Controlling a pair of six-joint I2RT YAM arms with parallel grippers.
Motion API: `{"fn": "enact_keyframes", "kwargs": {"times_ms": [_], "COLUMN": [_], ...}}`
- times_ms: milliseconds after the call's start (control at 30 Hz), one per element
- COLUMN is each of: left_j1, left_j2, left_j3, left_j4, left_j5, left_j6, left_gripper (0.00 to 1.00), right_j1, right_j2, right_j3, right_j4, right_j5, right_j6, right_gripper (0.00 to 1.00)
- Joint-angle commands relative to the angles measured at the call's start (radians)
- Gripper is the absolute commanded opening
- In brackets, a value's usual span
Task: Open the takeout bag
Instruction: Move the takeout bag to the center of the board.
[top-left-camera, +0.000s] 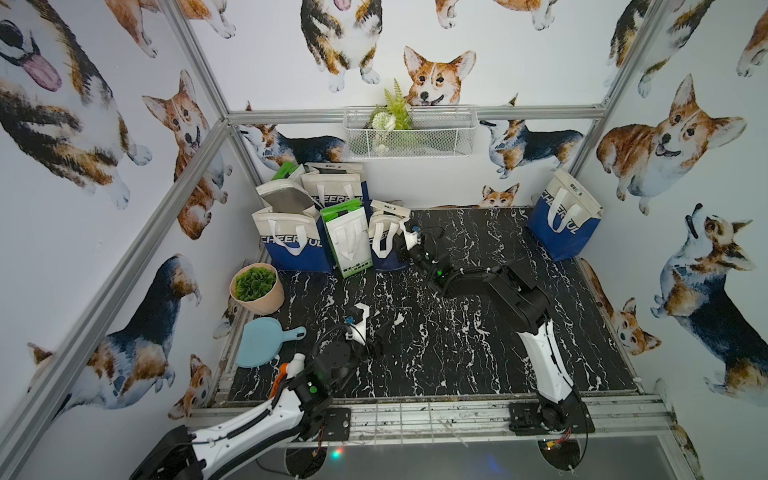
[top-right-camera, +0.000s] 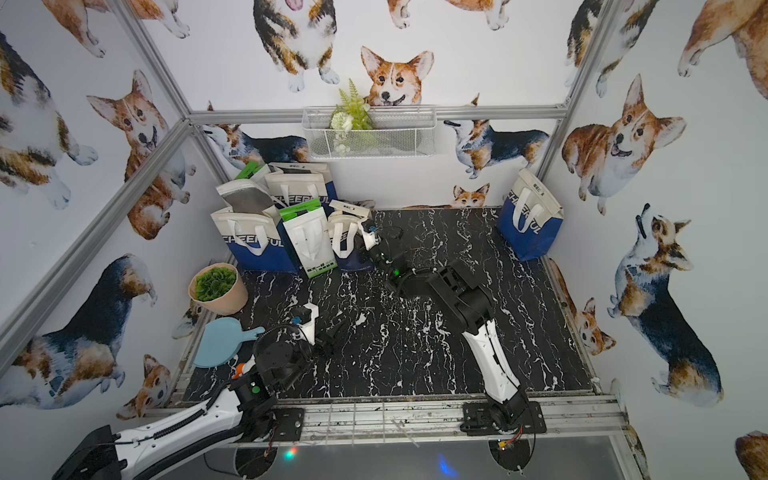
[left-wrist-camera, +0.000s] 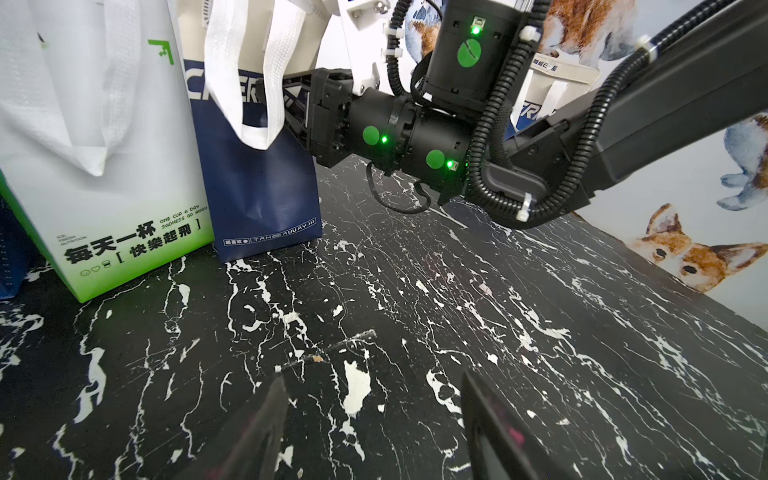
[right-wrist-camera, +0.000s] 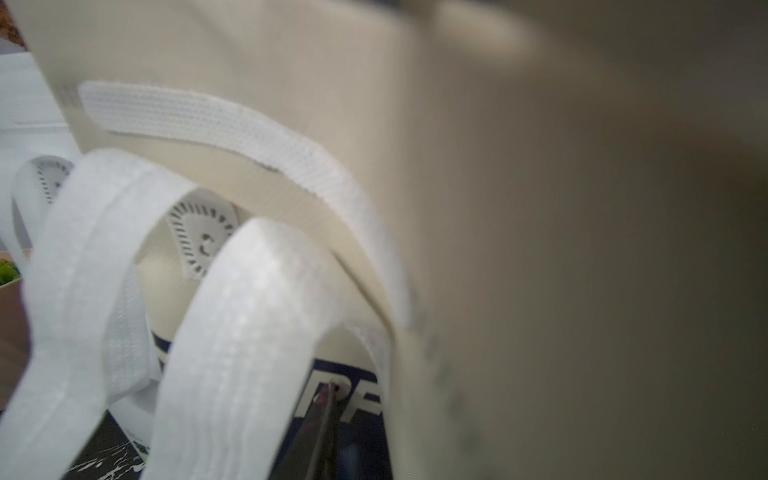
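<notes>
Takeout bag (left-wrist-camera: 257, 195) is standing far left among other bags (top-left-camera: 291, 241). My left gripper (left-wrist-camera: 376, 419) is waiting near, jaws apart over bare table (top-left-camera: 478, 353), leaving room. My right gripper (top-left-camera: 399, 252) is working at the bag's cream top to spread it, though I cannot tell whether its jaws are apart or clamped.

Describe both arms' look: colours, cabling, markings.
Both match: white lower link, black joints and upper links, white camera bracket at the wrist. The left arm has a black ribbed hose along the white link. The right arm shows round green stickers, green lights and white zip ties. The left gripper has dark flat fingers.
</notes>
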Motion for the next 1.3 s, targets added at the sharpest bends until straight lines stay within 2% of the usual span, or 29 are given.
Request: {"fn": "enact_keyframes", "kwargs": {"times_ms": [0,167,767,1267], "left_j1": [-0.002,-0.002,-0.002,-0.002], "left_j2": [0.003,0.005,0.016,0.017], "left_j3": [0.006,0.006,0.007,0.009], "left_j4": [0.039,0.04,0.048,0.048], "left_j5": [-0.008,-0.009,-0.009,-0.008], "left_j6": [0.008,0.008,0.008,0.008], "left_gripper": [0.68,0.68,0.68,0.69], "right_j1": [0.002,0.002,0.0,-0.003], "right_j2": [-0.018,-0.055,-0.167,-0.262], "right_j3": [-0.051,-0.116,-0.295,-0.407], "right_j4": [0.024,0.021,0.039,0.043], "right_j5": [-0.019,-0.027,-0.005,-0.026], "right_j6": [-0.017,-0.044,-0.13,-0.147], "right_gripper": [0.33,0.4,0.4,0.4]}}
